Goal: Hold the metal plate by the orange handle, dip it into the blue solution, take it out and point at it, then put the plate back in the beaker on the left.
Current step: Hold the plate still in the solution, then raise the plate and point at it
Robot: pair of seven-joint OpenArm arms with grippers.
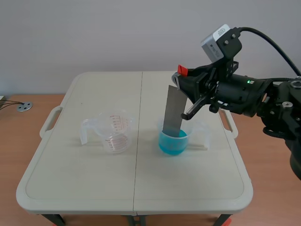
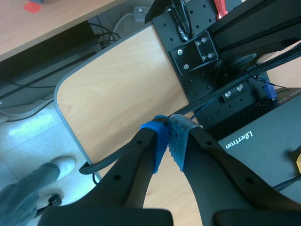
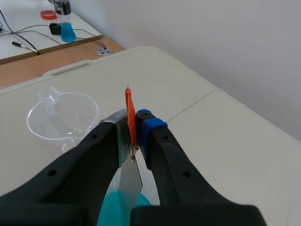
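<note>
Right tool (image 1: 189, 88) clamped on orange handle (image 1: 182, 71); metal plate (image 1: 173, 113) upright, lower end seemingly in blue solution (image 1: 172, 144). Clear beaker (image 1: 113, 133) to left. Left tool (image 2: 170, 136) pinched closed, holding nothing.

We see soft, bright, even light falling from above on the cream folding plastic table (image 1: 84, 188), where the clear plastic measuring beaker (image 1: 113, 132) casts only a faint, diffuse shadow just beside its base.

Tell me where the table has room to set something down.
Free: the table between the empty beaker and its near edge, and the far left corner behind that beaker. Crowded: around the blue beaker, where the right gripper holds the plate.
</note>
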